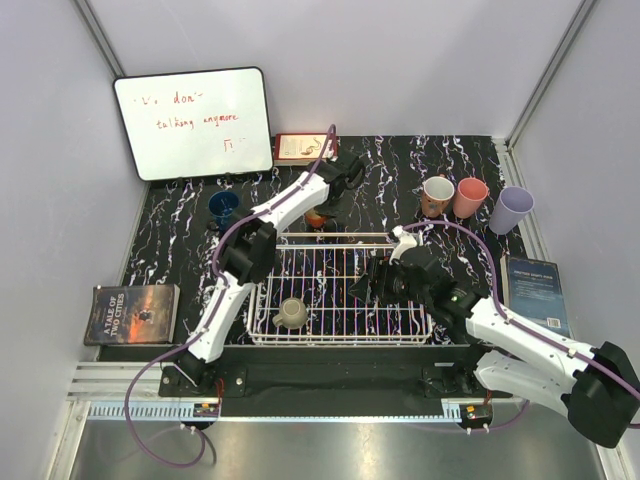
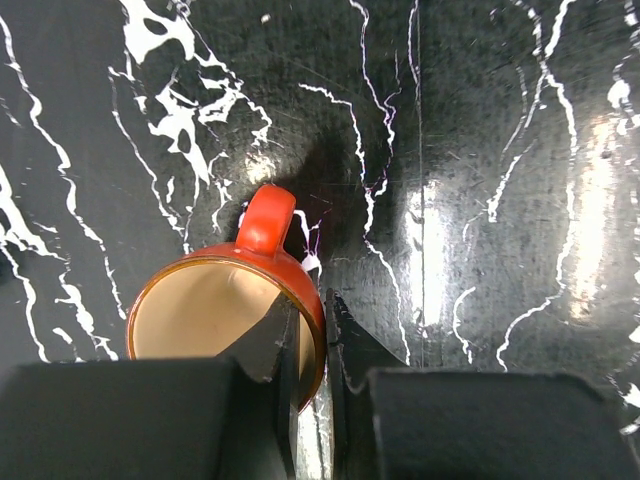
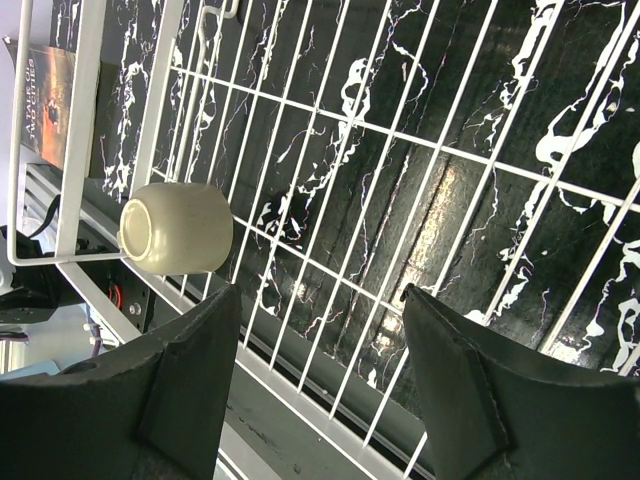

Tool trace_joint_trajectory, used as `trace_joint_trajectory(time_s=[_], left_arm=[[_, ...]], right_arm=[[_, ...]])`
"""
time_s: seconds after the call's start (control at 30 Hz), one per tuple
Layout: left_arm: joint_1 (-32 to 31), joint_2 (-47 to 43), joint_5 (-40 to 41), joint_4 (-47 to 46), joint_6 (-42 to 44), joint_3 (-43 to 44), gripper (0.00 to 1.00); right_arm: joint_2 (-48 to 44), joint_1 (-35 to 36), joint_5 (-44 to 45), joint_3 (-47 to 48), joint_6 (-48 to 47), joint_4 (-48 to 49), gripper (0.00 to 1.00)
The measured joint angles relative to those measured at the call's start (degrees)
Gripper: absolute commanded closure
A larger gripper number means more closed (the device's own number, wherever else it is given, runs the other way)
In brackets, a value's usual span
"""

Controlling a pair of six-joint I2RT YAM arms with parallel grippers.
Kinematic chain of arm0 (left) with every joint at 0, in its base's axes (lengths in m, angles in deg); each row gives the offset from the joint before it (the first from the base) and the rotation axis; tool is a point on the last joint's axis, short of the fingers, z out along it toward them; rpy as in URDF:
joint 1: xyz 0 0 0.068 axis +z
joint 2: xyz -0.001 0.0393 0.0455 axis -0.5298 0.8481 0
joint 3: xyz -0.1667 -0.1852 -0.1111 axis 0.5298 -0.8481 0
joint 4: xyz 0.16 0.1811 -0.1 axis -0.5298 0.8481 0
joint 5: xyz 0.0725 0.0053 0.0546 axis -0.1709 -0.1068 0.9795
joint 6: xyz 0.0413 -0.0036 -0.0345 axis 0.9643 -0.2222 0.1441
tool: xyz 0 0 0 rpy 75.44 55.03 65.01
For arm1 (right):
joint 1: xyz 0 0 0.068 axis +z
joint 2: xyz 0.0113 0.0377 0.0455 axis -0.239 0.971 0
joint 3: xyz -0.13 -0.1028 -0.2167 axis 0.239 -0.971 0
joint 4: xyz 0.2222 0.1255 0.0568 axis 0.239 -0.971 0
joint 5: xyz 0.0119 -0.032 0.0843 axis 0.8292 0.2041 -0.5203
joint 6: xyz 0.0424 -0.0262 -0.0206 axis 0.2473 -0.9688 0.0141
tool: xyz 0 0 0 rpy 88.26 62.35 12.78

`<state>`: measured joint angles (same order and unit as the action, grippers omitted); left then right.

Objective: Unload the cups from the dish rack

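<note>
Orange cup [image 2: 215,300] is upright just behind the dish rack [image 3: 87,100], its rim pinched by the left gripper [image 2: 312,310], one finger inside and one outside. The right gripper [image 3: 322,295] hangs over the rack with its fingers spread, grasping nothing. A beige mug [image 3: 180,228] stands upside down in the rack's near left corner. The blue mug [image 1: 223,207], brown mug [image 1: 437,195], pink cup [image 1: 470,196] and lavender tumbler [image 1: 511,209] sit on the table [image 1: 180,245].
</note>
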<state>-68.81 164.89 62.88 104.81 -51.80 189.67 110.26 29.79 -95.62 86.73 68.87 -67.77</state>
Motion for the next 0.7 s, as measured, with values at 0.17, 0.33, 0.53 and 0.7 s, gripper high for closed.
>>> trace_joint_trajectory(time_s=[0.17, 0.33, 0.53, 0.7], left_arm=[[0.0, 0.61, -0.02, -0.02, -0.02, 0.0, 0.85], [0.0, 0.61, 0.02, -0.13, -0.04, -0.09, 0.55], [0.0, -0.15, 0.09, -0.44, -0.42, -1.7, 0.35], [0.0, -5.49, 0.24, -0.85, -1.01, -5.18, 0.24]], right_arm=[[-0.04, 0.0, 0.0, -0.13, 0.0, 0.04, 0.27], [-0.07, 0.0, 0.0, -0.46, 0.04, 0.2, 0.27], [-0.07, 0.0, -0.04, -0.52, 0.07, 0.37, 0.27], [-0.37, 0.0, -0.26, -0.55, -0.04, 0.39, 0.28]])
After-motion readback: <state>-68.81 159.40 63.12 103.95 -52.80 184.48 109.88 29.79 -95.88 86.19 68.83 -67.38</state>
